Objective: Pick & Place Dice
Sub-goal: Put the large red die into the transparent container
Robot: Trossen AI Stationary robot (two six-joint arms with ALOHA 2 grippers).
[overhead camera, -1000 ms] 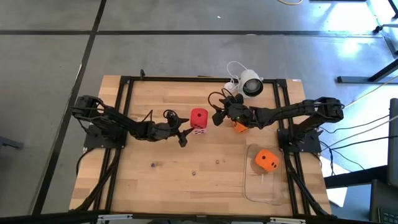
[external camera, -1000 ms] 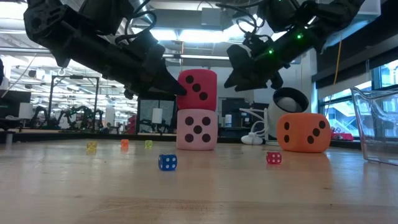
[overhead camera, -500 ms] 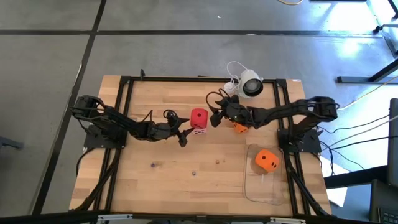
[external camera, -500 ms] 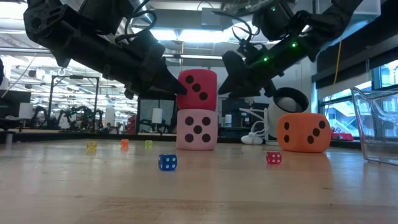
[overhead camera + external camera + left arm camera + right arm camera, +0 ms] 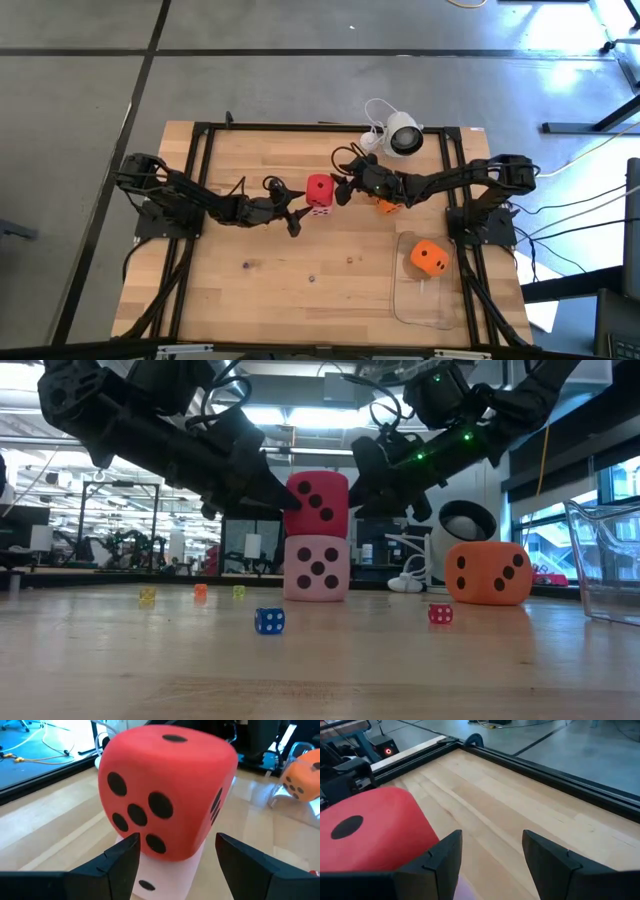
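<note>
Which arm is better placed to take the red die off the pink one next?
Left, probably. Its open claw is beside the red die, level with it in the low view. The right claw, also open, sits at the opposite side and does not have the die between its fingers.

Light wooden surface (image 5: 260, 290) inside a black frame. Resting directly on it: pale pink die (image 5: 317, 569), just below and between left tool (image 5: 297, 215) and right tool (image 5: 340, 190), carrying the red die (image 5: 319, 503); orange die (image 5: 487, 572), under the right arm just behind its tool; clear container (image 5: 425, 300) near the front edge, well apart from the right tool, holding a second orange die (image 5: 429, 257); white round camera (image 5: 404, 134) beyond the right tool; tiny blue die (image 5: 268, 621) and tiny red die (image 5: 440, 614) on the planks in front of both tools.
</note>
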